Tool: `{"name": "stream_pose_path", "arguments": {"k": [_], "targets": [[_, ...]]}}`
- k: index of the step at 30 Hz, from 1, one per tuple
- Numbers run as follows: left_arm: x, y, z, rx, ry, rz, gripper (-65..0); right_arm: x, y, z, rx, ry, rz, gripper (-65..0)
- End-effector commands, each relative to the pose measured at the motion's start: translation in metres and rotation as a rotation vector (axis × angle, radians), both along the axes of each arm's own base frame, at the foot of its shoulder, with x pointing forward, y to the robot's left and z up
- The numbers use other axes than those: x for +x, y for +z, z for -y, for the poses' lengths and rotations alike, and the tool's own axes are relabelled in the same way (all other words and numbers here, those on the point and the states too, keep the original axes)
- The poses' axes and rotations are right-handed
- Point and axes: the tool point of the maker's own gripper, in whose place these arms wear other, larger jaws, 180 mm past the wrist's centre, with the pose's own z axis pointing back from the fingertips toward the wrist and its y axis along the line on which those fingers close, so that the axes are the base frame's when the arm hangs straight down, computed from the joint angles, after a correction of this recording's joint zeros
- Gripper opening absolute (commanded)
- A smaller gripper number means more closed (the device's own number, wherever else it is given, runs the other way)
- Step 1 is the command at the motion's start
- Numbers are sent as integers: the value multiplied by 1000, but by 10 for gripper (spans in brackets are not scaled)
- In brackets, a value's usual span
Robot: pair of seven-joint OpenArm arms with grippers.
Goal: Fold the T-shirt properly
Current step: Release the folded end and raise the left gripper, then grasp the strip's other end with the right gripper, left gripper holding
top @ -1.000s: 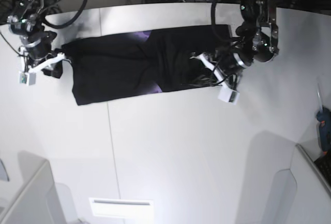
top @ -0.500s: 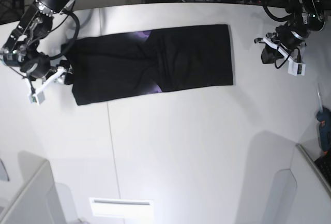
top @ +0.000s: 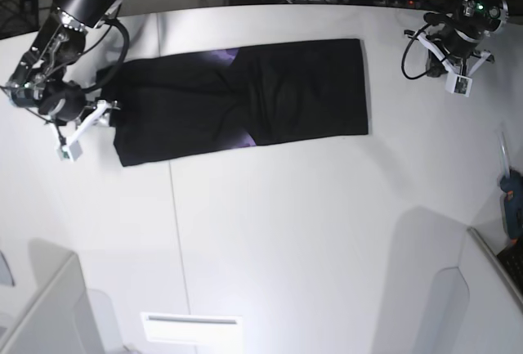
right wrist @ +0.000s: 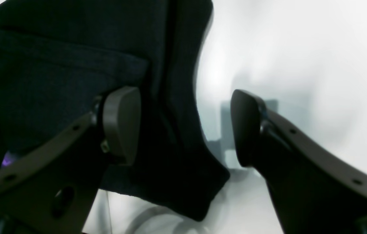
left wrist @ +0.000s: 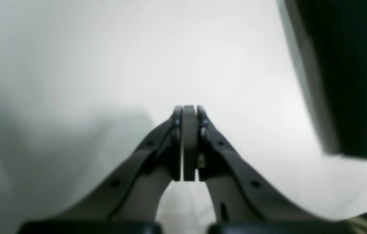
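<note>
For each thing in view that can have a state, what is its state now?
T-shirt: folded into a long band, lying flat on the table.
Left tool: shut, empty, away from the shirt.
Right tool: open, at the shirt's edge, gripping nothing.

1. Your base view is bright and evenly lit from overhead; the white table (top: 270,231) blows out to glare low in the middle.
2. You get fisheye bending at the base view's edges, and the corners go dim.
3. Your left wrist view is soft all over; only the fingers (left wrist: 189,143) are near sharp, with a grey shadow to their left.
4. In your right wrist view the T-shirt (right wrist: 72,65) left of the fingers (right wrist: 121,123) is dark and underexposed, the table beyond washed out and blurred.
</note>
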Motion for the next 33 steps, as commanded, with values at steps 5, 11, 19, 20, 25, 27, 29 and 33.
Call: {"name": "stream_pose_path", "arguments": {"k": [5,11,19,20,25,27,29,33], "targets": [[-4,-6,-3,-18,3,-5,-650,12,29,-1,59,8,104,-251],[-1,-9,7,-28,-23,-11,-650,12,27,-12,121,17,99,-252],[3,-17,35,-69,-88,-25,-650,9,-9,-16,221,-26,41,-252],[4,-18,37,-73,-95,-25,-650,10,-12,-18,227,-21,39,-252],[10,-20,41,-83,-103,-20,-650,6,-25,-26,238,10,9,-252],[12,-23,44,-94,-103,-23,-650,-2,-29,-31,238,27,-7,-252],[15,-26,45,-103,-101,-24,-650,-5,-29,-37,227,56,-9,-252],[17,-31,48,-117,-103,-33,-650,-5,-24,-39,208,69,15,-255]]}}
